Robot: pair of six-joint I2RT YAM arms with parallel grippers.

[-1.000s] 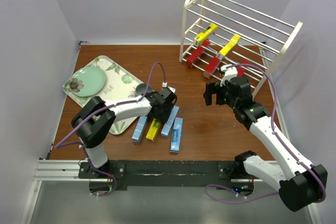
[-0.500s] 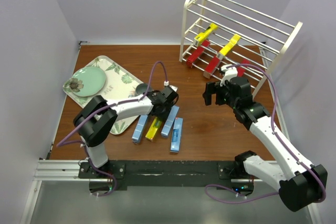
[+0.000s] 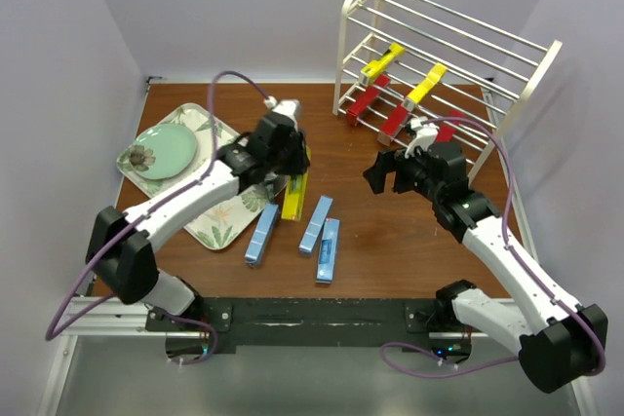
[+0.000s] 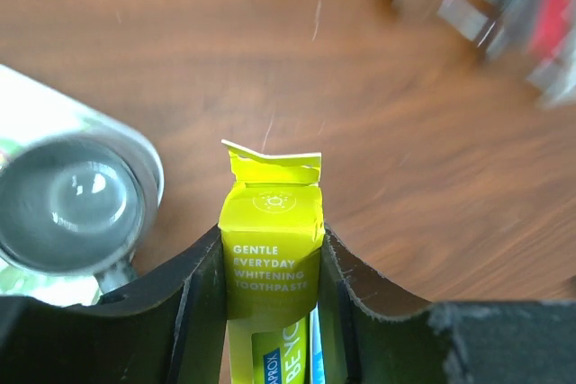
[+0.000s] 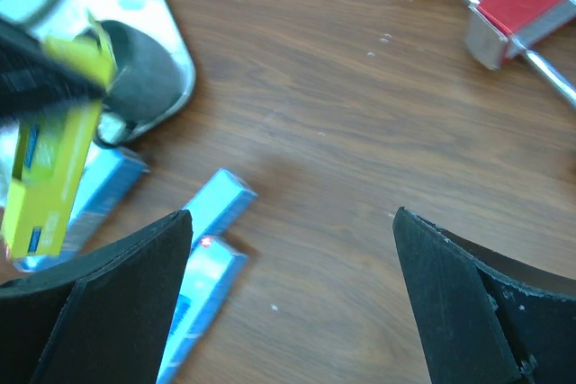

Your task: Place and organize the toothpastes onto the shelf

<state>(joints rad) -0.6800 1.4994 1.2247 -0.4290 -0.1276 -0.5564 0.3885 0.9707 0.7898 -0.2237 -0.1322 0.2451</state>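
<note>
My left gripper (image 3: 291,172) is shut on a yellow toothpaste box (image 3: 293,202), held off the table and hanging with its far end down. In the left wrist view the yellow box (image 4: 272,245) fills the gap between the black fingers (image 4: 193,299). Three light blue toothpastes (image 3: 260,234) (image 3: 315,224) (image 3: 329,250) lie on the brown table. The cream shelf (image 3: 507,94) at the back right carries two yellow boxes (image 3: 382,62) (image 3: 425,85) and red ones (image 3: 366,101) (image 3: 398,121). My right gripper (image 3: 385,174) hovers open in front of the shelf, with nothing between its fingers (image 5: 99,312).
A leaf-patterned tray (image 3: 210,129) holding a green plate (image 3: 161,151) sits at the left. A grey mug (image 4: 72,209) stands at the tray's right corner, just left of the held box. White walls enclose the table.
The left gripper closed on the yellow box among the blue ones, lifted it and carried it back toward the tray's corner. The right gripper shifted slightly left.
</note>
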